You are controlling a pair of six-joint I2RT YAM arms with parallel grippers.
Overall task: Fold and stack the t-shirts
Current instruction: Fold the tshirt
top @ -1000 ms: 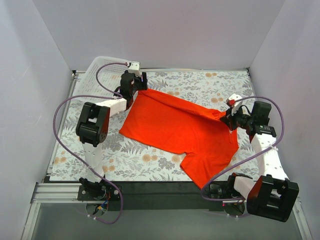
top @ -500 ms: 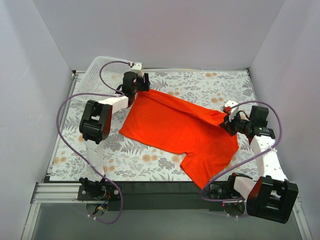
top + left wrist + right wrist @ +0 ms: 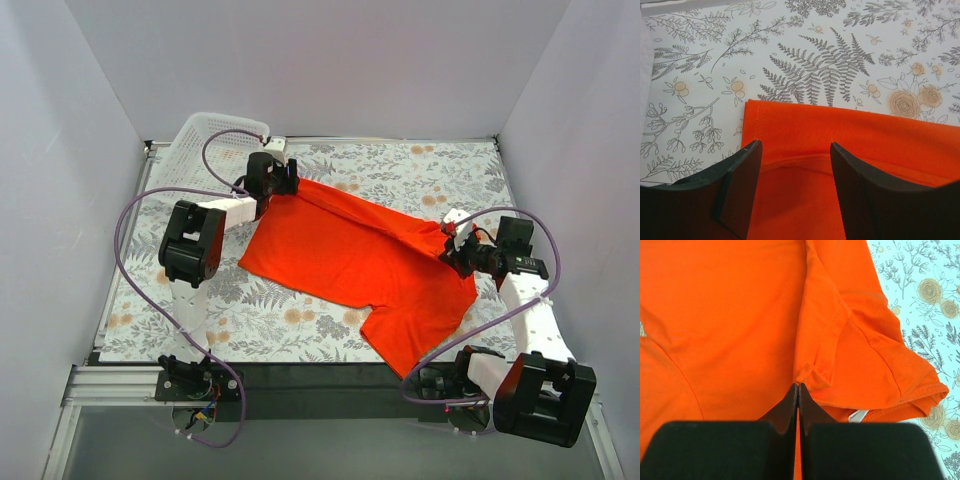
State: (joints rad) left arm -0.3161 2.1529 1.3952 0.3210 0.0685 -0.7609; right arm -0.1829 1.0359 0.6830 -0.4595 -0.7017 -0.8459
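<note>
The t-shirt (image 3: 360,270) lies spread but crooked on the surface (image 3: 400,170), unfolded, stretched between the two tools. One corner sits under the left tool (image 3: 795,149), and a bunched shoulder region sits at the tip of the right tool (image 3: 798,387). Seen from the left tool, the hemmed edge runs just ahead of its fingertips, with a soft raised crease of cloth between the jaws and bare patterned surface beyond. Seen from the right tool, a sleeve fans out ahead and to its right, partly doubled on itself, with a pale tag showing near the fingers. The main risk is at the left corner. If that tool closes where it stands, it may nip only the raised crease or a single layer and leave the hem on the surface, so a lift would drag the cloth askew. The right tool's bite looks small, and thin fabric could slide out once tension rises. A pull from one side alone would add to the wrinkles. The white basket (image 3: 205,135) stands close behind the left tool and could be knocked. The left tool's jaws stand well apart, straddling the cloth without gripping it; whether the pads touch it I cannot tell. The right tool's jaws are pressed together on a pinch of the t-shirt.
</note>
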